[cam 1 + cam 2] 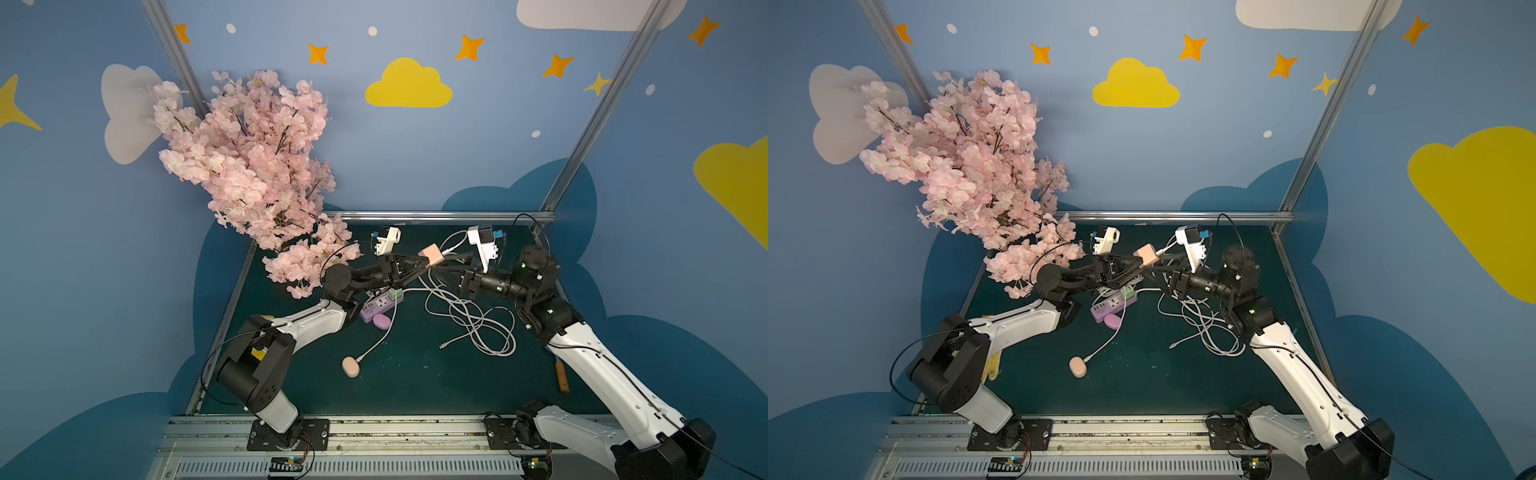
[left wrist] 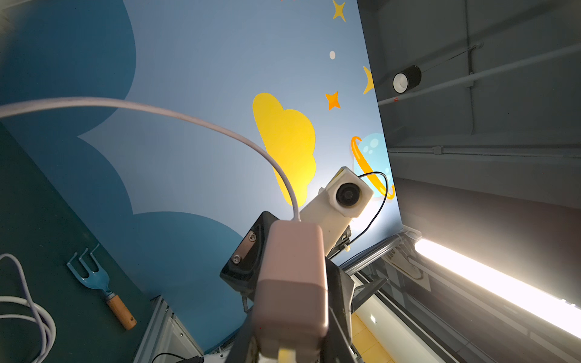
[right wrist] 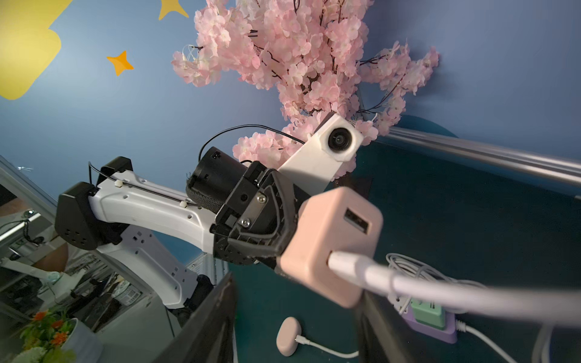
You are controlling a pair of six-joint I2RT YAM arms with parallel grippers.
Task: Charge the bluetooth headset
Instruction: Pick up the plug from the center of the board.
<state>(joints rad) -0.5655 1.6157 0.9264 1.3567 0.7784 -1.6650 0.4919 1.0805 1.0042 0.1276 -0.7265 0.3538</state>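
While the left gripper (image 1: pixel 424 261) pinches the pink charger block (image 1: pixel 431 253) in the air above the middle of the bench (image 1: pixel 415 386), I judge the cable-into-block step done. The white cable (image 1: pixel 478 324) sits in one of the block's ports. The right gripper (image 1: pixel 444 266) stands just beside the block with its jaws spread and holds nothing; in the right wrist view the cable runs off past the right one.

What I have in hand now is getting the block to power. The power strip (image 1: pixel 374 309) lies just left of the middle of the bench, below the left arm's wrist, with a green plug (image 1: pixel 396 294) in its far end. I would lower the block over a free socket and press it in squarely. The right gripper should stay clear of the cable so it does not drag.

After that, the cable's free plug tip (image 1: pixel 444 345), lying by the coil toward the right edge, must go into a case. The peach headset case (image 1: pixel 351 366) lies near the front edge, about midway, with its own lead in it. The lilac case (image 1: pixel 381 321) rests against the strip's front side with no lead. I guess that is the one to charge, though I cannot tell for sure.
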